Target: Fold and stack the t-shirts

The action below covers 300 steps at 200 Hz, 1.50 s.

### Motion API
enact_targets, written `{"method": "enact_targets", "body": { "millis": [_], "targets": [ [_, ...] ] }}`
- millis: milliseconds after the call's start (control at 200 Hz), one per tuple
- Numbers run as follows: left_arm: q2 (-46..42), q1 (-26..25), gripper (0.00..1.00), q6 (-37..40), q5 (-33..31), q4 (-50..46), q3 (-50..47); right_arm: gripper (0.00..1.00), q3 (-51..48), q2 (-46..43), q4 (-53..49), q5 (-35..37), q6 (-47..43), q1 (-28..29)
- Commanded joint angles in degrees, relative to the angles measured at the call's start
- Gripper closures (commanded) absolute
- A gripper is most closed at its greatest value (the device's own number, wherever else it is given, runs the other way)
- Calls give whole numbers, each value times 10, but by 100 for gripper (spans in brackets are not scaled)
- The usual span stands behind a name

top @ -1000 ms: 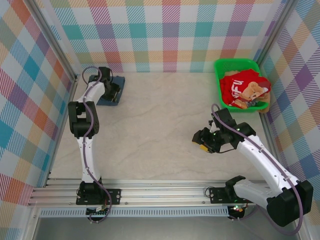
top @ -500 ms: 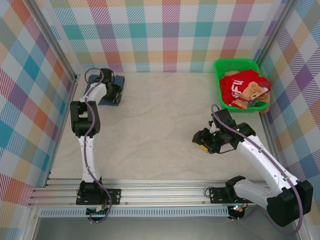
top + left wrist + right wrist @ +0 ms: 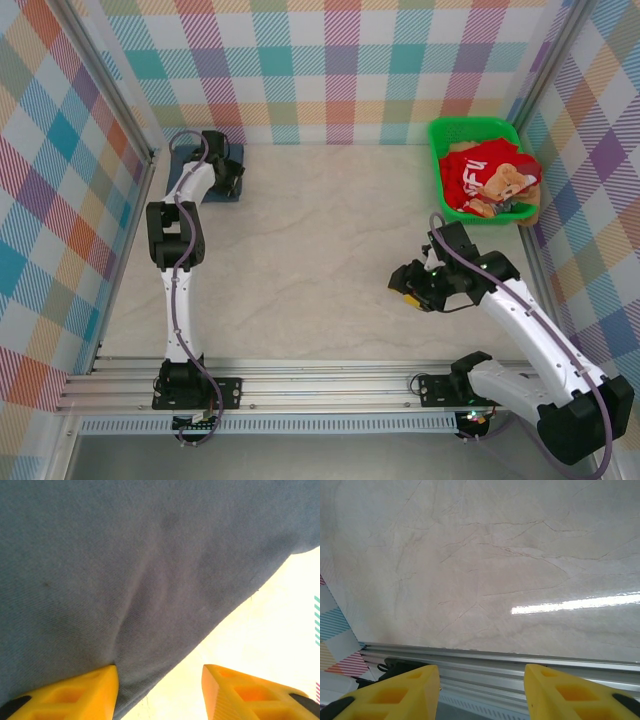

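Slate-blue t-shirt [image 3: 182,162] sits folded in the far-left corner of the table [image 3: 320,250], and the left gripper [image 3: 225,170] is right on top of it. From the left wrist cam the left gripper [image 3: 160,692] has its yellow fingers [image 3: 67,692] spread wide. One finger sits over the blue cloth [image 3: 125,555], the other over bare tabletop, with the shirt's edge running diagonally between them. Nothing is pinched. I can't tell if the finger actually presses the fabric.

Right gripper [image 3: 408,285] hangs over the open middle-right of the table, well apart from the green basket [image 3: 470,125]. Its wrist cam shows the right gripper [image 3: 482,692] parted too, with nothing between the fingers, just marbled tabletop and the front rail below.

Red t-shirt [image 3: 480,170] with white lettering is piled in the basket with an orange-tan print one [image 3: 507,183].

Compared to a second ago, the blue shirt and left gripper have slid further into the corner. The right arm has barely shifted.
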Motion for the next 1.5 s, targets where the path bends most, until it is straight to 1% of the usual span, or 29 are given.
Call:
{"method": "enact_targets", "body": {
  "millis": [0, 85, 105, 140, 160, 220, 230, 240, 255, 350, 410, 455, 510, 620, 670, 710, 765, 800, 865, 885, 925, 970, 1030, 1095, 1125, 1180, 1235, 1330, 1494],
  "targets": [
    [-30, 0, 47, 20, 3, -34, -14, 51, 2, -8, -5, 15, 1, -1],
    [-93, -10, 42, 51, -2, -28, -30, 49, 13, -11, 12, 29, -14, -1],
    [-110, -12, 34, 60, -3, -28, -31, 48, 17, -13, 18, 32, -18, -1],
    [-137, -14, 30, 74, -6, -29, -35, 47, 23, -16, 29, 38, -24, -1],
    [-153, -16, 23, 78, -7, -28, -40, 47, 26, -19, 37, 42, -29, -1],
    [-205, -18, 18, 83, -12, -32, -62, 45, 40, -30, 62, 53, -44, -2],
    [-216, -19, 13, 84, -13, -32, -67, 44, 43, -31, 66, 56, -48, -1],
    [-229, -20, 4, 87, -16, -31, -72, 44, 45, -34, 73, 56, -51, -1],
    [-245, -21, 1, 91, -19, -30, -81, 43, 48, -39, 82, 58, -58, -1],
    [-353, -30, 0, 132, -58, -41, -140, 37, 68, -71, 148, 73, -92, -1],
    [-421, -31, 0, 145, -73, -53, -189, 29, 71, -93, 197, 91, -102, -1],
    [-472, -32, 0, 147, -84, -66, -232, 18, 73, -103, 226, 106, -99, -2],
    [-536, -32, 0, 157, -94, -76, -288, 0, 78, -102, 262, 99, -99, -5],
    [-679, -36, 0, 200, -110, -64, -416, 0, 137, -59, 242, 61, -104, -11],
    [-733, -38, 0, 215, -132, -78, -460, 0, 172, -34, 216, 39, -121, -11],
    [-773, -41, 0, 229, -150, -90, -493, 0, 189, -26, 198, 42, -133, -11],
    [-831, -51, 0, 250, -193, -97, -534, 0, 192, -40, 185, 77, -146, -11],
    [-867, -62, 0, 248, -244, -98, -565, 0, 192, -54, 172, 111, -157, -11],
    [-920, -83, 0, 195, -384, -110, -624, 0, 215, -58, 86, 252, -137, -11],
    [-936, -87, 0, 196, -408, -100, -646, 0, 219, -57, 59, 301, -125, -11],
    [-969, -87, 0, 262, -405, -35, -702, 0, 207, -62, 38, 384, -132, -11],
    [-998, -91, 0, 352, -374, 48, -770, 0, 159, -80, 61, 452, -180, -11],
    [-1019, -94, 0, 422, -341, 106, -840, 0, 66, -120, 135, 513, -267, -13],
    [-1038, -94, 0, 461, -312, 158, -906, 0, -47, -165, 248, 538, -366, -13],
    [-1046, -94, 0, 469, -299, 197, -934, 0, -97, -184, 302, 546, -399, -14],
    [-1044, -94, 0, 465, -305, 245, -974, 0, -187, -210, 392, 561, -456, -14],
    [-1024, -94, 0, 469, -311, 304, -1010, 0, -249, -216, 447, 566, -469, -26],
    [-954, -94, 0, 478, -315, 421, -1048, 0, -308, -177, 486, 532, -456, -58],
    [-802, -93, 0, 511, -299, 586, -1060, 0, -377, -104, 638, 445, -464, -104]
  ]
}}
